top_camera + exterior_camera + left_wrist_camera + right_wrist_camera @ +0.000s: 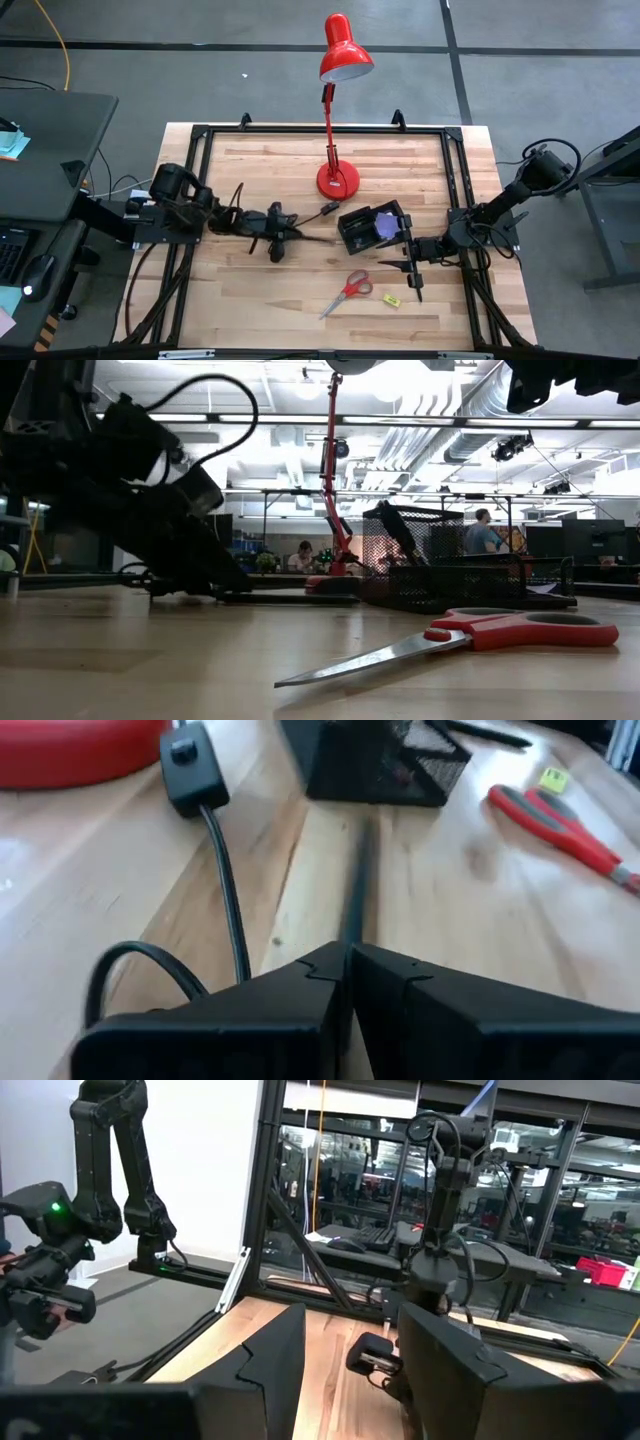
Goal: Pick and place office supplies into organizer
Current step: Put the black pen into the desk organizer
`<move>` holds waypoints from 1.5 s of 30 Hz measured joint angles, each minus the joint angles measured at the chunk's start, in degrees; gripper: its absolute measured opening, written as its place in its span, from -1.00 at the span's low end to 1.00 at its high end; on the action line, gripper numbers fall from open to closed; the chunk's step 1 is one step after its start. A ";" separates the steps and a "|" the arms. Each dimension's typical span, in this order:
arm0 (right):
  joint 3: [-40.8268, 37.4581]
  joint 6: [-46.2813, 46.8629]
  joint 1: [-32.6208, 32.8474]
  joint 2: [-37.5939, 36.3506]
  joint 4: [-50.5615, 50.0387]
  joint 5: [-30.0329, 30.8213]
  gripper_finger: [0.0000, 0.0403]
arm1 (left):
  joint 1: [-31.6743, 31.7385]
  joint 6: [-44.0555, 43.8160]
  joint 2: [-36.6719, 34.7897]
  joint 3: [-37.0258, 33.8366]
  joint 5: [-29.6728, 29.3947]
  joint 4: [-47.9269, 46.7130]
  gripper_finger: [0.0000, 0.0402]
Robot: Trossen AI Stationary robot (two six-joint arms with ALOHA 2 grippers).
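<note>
High view: left tool (277, 243) low on the surface (250, 300) at 9 o'clock of the organizer (372, 228); right tool (412, 272) at its 4 o'clock; purple pad (384, 226) inside; scissors (347, 292) and yellow piece (391, 300) at 6 o'clock; lamp (337, 178) at 11
Low view: scissors (470, 640) flat, nearest
Left wrist view: left tool (350, 982) clenched on a thin black pen (355, 885)
Right wrist view: right tool (350, 1355) released, fingers apart
</note>
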 joint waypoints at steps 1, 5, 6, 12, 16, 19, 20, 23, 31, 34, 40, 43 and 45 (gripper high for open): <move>0.00 0.00 0.00 0.00 0.00 0.02 -0.24 | -0.62 0.11 -0.11 0.00 -1.18 0.20 -0.98; 0.00 0.00 0.00 0.00 0.00 0.15 -0.24 | -1.71 0.65 -0.11 0.00 -5.36 0.58 -0.99; 0.00 0.00 0.00 0.00 0.00 0.15 -0.24 | -1.71 0.64 -0.11 0.01 -5.43 0.71 -0.99; -0.02 0.20 0.00 0.00 -0.21 0.13 -0.24 | -1.56 4.04 -0.15 0.05 1.32 0.00 -0.99; 0.00 0.14 0.00 0.00 -0.57 0.13 -0.24 | 0.37 13.96 -2.71 0.17 -1.07 0.92 -0.90; 0.00 0.09 0.00 0.00 -0.32 0.13 -0.24 | 4.00 13.77 -8.14 0.22 -7.74 1.11 -0.78; 0.00 0.09 0.00 0.00 -0.18 0.12 -0.24 | 4.69 13.33 -10.11 0.20 -8.54 0.43 -0.75; 0.00 0.52 0.00 0.00 -0.30 0.09 -0.24 | 3.54 13.02 -15.22 0.22 -8.04 -1.69 -0.66; 0.00 2.01 0.00 0.00 -1.05 -0.15 -0.24 | -3.18 11.90 -20.33 0.24 -0.85 -11.84 -0.53; 0.00 2.36 0.00 0.00 -1.16 -0.17 -0.24 | -5.39 10.57 -20.32 0.22 -0.92 -17.87 -0.52; 0.00 1.67 0.00 0.00 -1.19 -0.28 -0.24 | -8.48 8.83 -20.32 0.22 -4.21 -20.60 -0.52; 0.00 2.08 0.00 0.00 -1.67 -0.57 -0.24 | -8.62 6.46 -19.12 0.22 -3.30 -21.72 -0.52; 0.00 2.10 0.00 0.00 -2.17 -0.57 -0.24 | -8.64 6.00 -18.64 0.20 -3.20 -21.75 -0.52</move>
